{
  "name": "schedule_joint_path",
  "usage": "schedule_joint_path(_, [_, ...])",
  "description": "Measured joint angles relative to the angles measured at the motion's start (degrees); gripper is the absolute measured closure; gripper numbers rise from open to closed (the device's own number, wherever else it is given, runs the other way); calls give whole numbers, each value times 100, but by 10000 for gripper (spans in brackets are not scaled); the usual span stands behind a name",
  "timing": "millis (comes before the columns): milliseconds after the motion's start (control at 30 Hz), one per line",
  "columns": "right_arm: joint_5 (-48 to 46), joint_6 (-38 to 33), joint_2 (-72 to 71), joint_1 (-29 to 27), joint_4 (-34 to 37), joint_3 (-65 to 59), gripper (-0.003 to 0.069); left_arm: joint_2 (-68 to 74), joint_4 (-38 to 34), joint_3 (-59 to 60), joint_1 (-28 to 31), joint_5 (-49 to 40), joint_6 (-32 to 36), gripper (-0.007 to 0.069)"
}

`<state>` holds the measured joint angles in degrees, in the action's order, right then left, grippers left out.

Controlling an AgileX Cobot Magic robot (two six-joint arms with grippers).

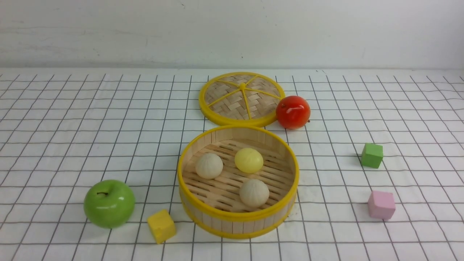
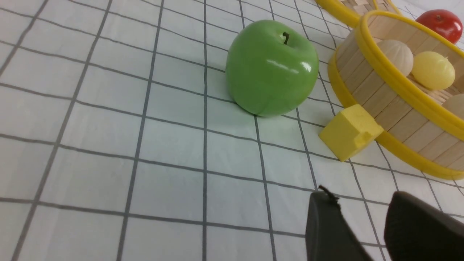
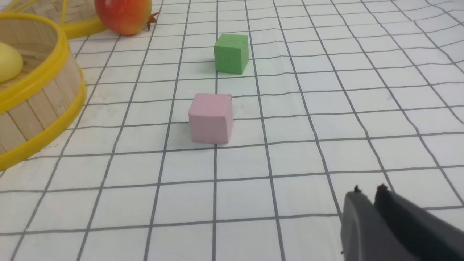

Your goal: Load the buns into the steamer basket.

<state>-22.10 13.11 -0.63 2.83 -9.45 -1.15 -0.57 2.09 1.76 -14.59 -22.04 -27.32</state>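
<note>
The steamer basket (image 1: pixel 237 216) stands at the table's middle with all three buns on its slatted floor: a cream one (image 1: pixel 209 165) at the left, a pale yellow one (image 1: pixel 248 160) behind, another cream one (image 1: pixel 254 193) in front. In the left wrist view the basket wall (image 2: pixel 395 105) shows a cream bun (image 2: pixel 398 56) and the yellow bun (image 2: pixel 433 70). My left gripper (image 2: pixel 360 197) hangs open and empty over the cloth, short of the basket. My right gripper (image 3: pixel 369 190) is shut on nothing, well away from the basket (image 3: pixel 40 101). Neither arm shows in the front view.
A green apple (image 1: pixel 109 203) and a yellow cube (image 1: pixel 161 225) lie left of the basket. The woven lid (image 1: pixel 241 98) and a red fruit (image 1: pixel 293 112) lie behind it. A green cube (image 1: pixel 372 155) and a pink cube (image 1: pixel 381 204) sit to the right.
</note>
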Motion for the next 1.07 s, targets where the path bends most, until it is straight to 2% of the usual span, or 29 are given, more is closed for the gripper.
schedule_joint_path(1067, [0, 0, 0, 0, 11, 0, 559, 0, 0, 0, 0, -5, 0, 386])
